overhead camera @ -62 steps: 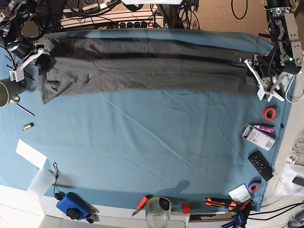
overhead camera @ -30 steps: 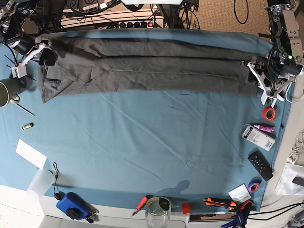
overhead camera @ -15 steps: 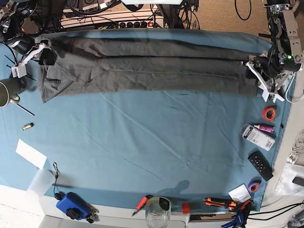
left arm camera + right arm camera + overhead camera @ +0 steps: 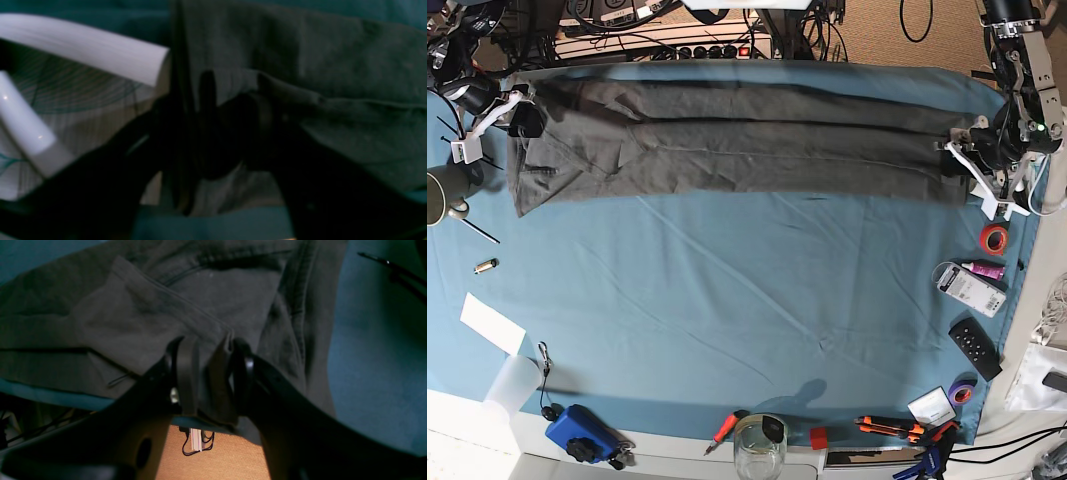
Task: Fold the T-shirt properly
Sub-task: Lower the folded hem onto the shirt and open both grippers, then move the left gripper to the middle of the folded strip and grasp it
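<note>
since the frame half a second back, the black and silver left gripper (image 4: 954, 152) has been lowered slightly at the dark charcoal-grey cotton t-shirt (image 4: 757, 150). its jaws are parted around the bunched end; whether cloth is gripped cannot be told. the black right gripper (image 4: 213, 376) is partly open, a fold standing between its fingers, its hold unclear. the shirt is laid as a long band along the table's far side. an edge seems to be being gathered; lifting both ends evenly is probably called for. a clear glass jar (image 4: 758, 450) is seen near the front edge, its contents unclear.
</note>
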`<state>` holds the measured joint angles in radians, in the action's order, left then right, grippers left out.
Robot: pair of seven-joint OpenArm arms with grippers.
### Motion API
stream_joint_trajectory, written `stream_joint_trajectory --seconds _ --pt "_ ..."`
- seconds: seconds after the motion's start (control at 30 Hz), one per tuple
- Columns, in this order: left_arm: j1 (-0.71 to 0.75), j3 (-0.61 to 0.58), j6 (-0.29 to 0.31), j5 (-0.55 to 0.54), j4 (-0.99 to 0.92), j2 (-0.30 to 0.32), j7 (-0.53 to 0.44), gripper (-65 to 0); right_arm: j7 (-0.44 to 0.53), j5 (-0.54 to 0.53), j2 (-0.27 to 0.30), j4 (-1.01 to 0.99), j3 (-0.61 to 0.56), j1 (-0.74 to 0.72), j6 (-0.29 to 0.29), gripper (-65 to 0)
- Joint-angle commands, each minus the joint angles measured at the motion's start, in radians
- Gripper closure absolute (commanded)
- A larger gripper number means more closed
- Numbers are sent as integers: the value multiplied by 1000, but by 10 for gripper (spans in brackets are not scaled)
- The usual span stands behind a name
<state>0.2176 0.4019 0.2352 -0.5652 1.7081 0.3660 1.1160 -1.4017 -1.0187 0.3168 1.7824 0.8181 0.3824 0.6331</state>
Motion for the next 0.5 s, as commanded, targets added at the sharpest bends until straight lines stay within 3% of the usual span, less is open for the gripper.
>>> stream_joint_trajectory --seconds 0.0,0.1,0.13,0.47 --pt "18 -10 -5 10 -24 -9 99 -175 22 -12 25 17 10 -1 5 -176" --pt "18 -10 -6 10 -24 -9 103 -15 23 -12 27 17 10 -1 5 -176" --pt "17 -10 -6 10 -24 -9 116 0 23 -12 27 17 10 -1 5 -176" --pt "15 -8 -6 11 71 -8 168 0 26 -13 27 17 10 -3 5 -176"
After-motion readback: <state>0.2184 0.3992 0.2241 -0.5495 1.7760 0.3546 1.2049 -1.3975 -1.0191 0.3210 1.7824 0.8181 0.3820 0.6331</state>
